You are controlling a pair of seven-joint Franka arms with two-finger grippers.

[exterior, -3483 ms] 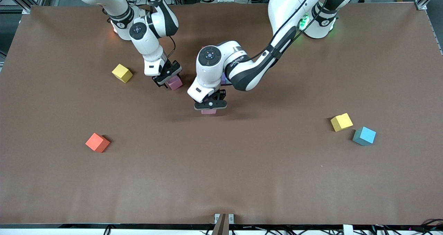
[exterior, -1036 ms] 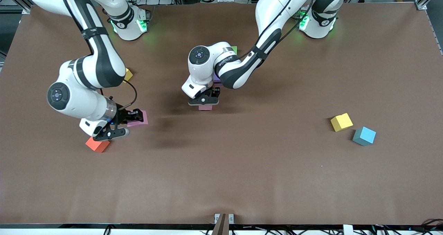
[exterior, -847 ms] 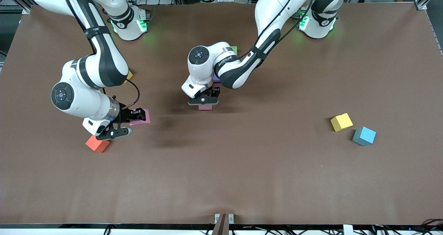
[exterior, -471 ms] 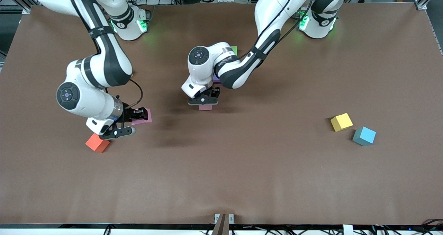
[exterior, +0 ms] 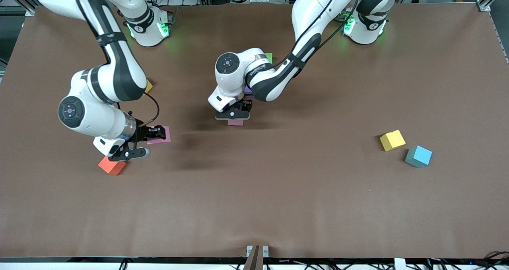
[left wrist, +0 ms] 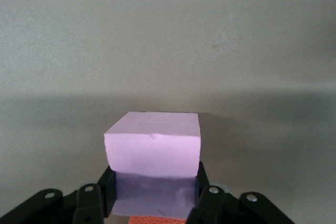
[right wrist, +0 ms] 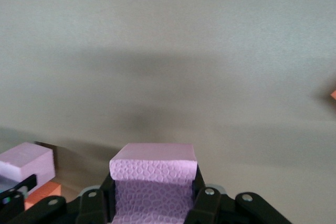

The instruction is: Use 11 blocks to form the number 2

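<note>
In the front view (clock hours read on that picture, with 12 at the robots' bases), the number 2 [exterior: 269, 57] is mostly hidden under the left arm. It sits near the table's middle, toward 12 o'clock. Only a green block's corner and a bit of a purple block [exterior: 249, 90] peek out past the forearm, so the digit's shape cannot be read.

The left gripper [exterior: 234, 117] hangs low at 6 o'clock of those blocks. A pink block [exterior: 235, 122] shows just under its fingers. Whether the block touches the table cannot be told here.

The right gripper [exterior: 154, 134] is over bare table at 1 o'clock of an orange block [exterior: 112, 166]. It holds a second pink block [exterior: 164, 136] sideways.

A yellow block [exterior: 148, 86] is half hidden by the right arm's elbow, at 12 o'clock of that gripper. Toward the left arm's end of the table lie another yellow block [exterior: 392, 140] and a light blue block [exterior: 418, 156]. The blue one is at 4 o'clock of the yellow, close but apart.

In the left wrist view, the left gripper [left wrist: 155, 182] has its fingers [left wrist: 107, 182] clamped on two facing sides of the pink block [left wrist: 152, 148]. The block is a smooth matte cube with square edges.

In the right wrist view, the right gripper [right wrist: 152, 192] has its fingers [right wrist: 202, 198] clamped on the second pink block [right wrist: 152, 169]. One face of this block is pebbled. Farther off, the left gripper's pink cube [right wrist: 26, 162] is held above an orange cube [right wrist: 43, 191].
</note>
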